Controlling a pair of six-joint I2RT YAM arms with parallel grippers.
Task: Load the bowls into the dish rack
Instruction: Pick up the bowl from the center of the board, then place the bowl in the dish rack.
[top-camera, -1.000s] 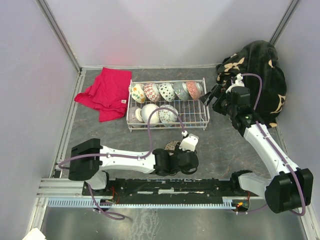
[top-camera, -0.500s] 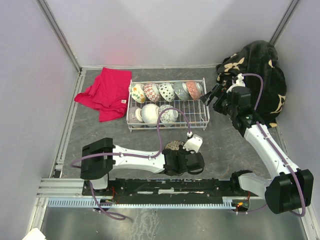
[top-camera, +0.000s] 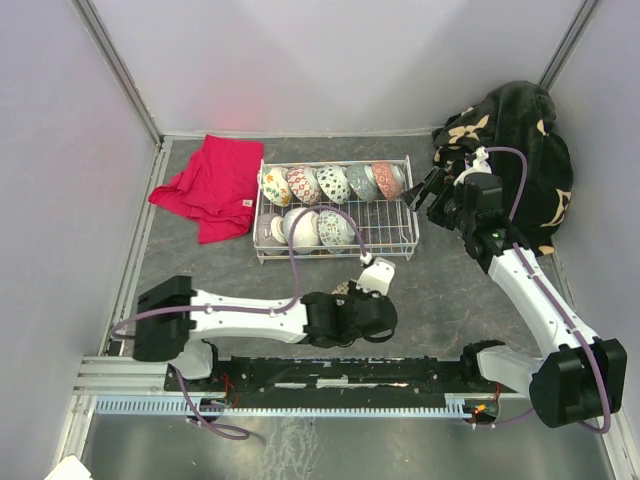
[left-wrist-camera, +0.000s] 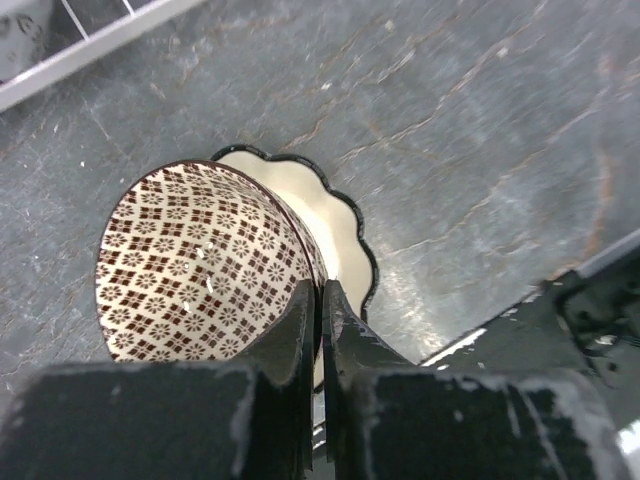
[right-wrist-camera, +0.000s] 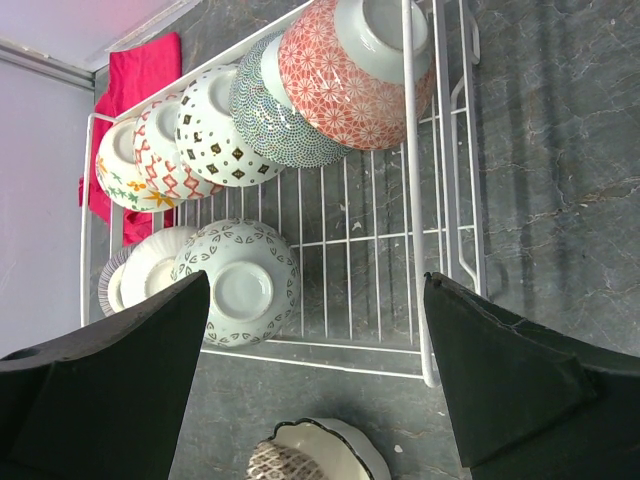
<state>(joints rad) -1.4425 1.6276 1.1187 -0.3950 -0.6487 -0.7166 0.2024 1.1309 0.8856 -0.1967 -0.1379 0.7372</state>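
Note:
The white wire dish rack (top-camera: 336, 257) holds a back row of several patterned bowls on edge (top-camera: 333, 183) and three more in front (top-camera: 303, 227). On the table before it, a brown-patterned bowl (left-wrist-camera: 195, 262) leans tilted inside a cream scalloped bowl with a black rim (left-wrist-camera: 340, 225). My left gripper (left-wrist-camera: 320, 292) is shut on the brown bowl's rim, with one finger inside and one outside. My right gripper (right-wrist-camera: 318, 277) hovers open over the rack's right end (right-wrist-camera: 410, 180), nothing between its fingers. Both loose bowls show at the bottom of the right wrist view (right-wrist-camera: 335, 445).
A red cloth (top-camera: 210, 185) lies left of the rack. A dark floral blanket (top-camera: 515, 135) is heaped in the back right corner behind the right arm. Grey walls close in the table. The arms' black base rail (top-camera: 330, 375) runs along the near edge.
My left gripper has closed from half open onto the brown bowl's rim, and the left arm swung right, then back left. The right arm has not moved.

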